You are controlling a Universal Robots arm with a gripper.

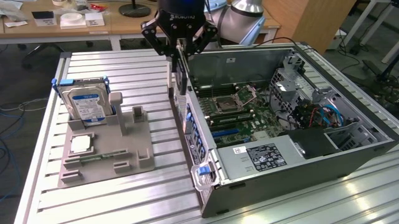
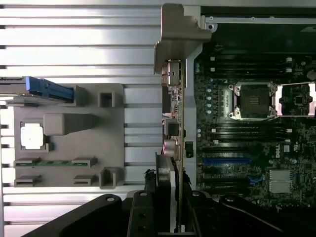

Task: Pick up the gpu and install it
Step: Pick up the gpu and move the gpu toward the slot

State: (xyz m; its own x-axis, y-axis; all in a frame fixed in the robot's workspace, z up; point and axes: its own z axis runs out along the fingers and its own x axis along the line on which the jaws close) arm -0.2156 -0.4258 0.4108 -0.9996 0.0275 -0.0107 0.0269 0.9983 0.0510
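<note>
The gpu hangs on edge as a thin dark card with a silvery metal bracket. My gripper is shut on its top edge. It hovers just above the left side wall of the open computer case, beside the motherboard. In the wrist view the gpu runs edge-on out of my gripper, along the outer side of the case wall. A blue expansion slot lies on the board close beside the card.
A grey parts holder sits on the slatted aluminium table at the exterior view's left. It carries an upright hard drive and a small square silver chip. Desks with clutter stand behind the table.
</note>
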